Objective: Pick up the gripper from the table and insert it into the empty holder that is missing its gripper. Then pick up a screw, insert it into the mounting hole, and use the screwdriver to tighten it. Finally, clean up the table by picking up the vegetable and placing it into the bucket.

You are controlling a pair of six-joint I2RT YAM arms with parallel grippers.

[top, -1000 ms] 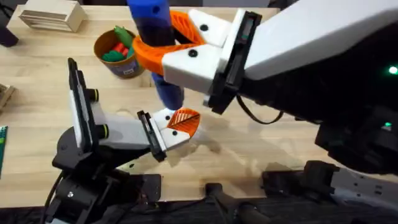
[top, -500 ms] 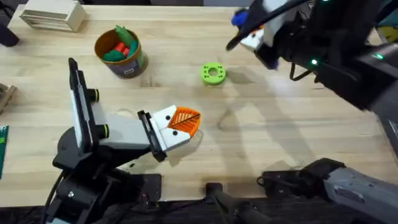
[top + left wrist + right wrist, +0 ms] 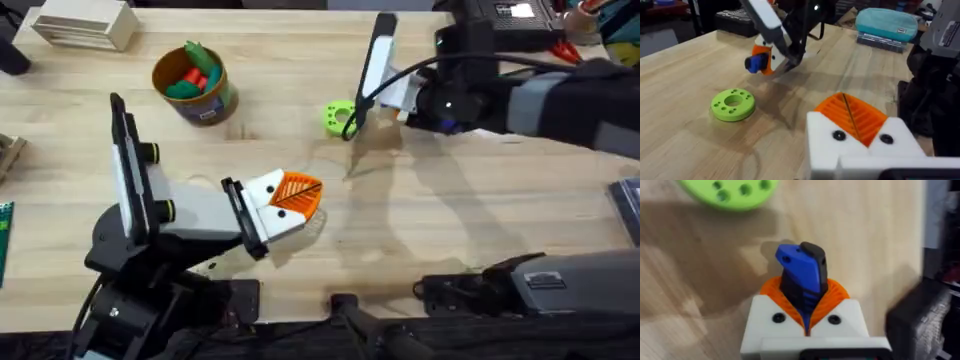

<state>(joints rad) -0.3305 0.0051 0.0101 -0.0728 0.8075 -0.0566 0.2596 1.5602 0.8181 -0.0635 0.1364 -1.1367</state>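
Overhead, the right gripper is seen low over the far side of the table, just beside the green ring. The left gripper rests near the table's middle, its orange pads drawn together with nothing between them. The bucket stands well apart at the far left, with the vegetable already lying inside it, so the clean-up step seems done.

From the left wrist, the left gripper's pads are seen pressed together, and beyond them the right gripper is held over the wood with the blue end of the screwdriver protruding; the ring lies near it, apart.

From the right wrist, the right gripper is shown clamped on the screwdriver, the tool pointing down towards bare wood beside the ring.

The step in hand is judged to be setting the tool down. It should be lowered until it is borne by the table before the pads are parted, and the ring should be kept clear so that the tool is not tipped onto it.
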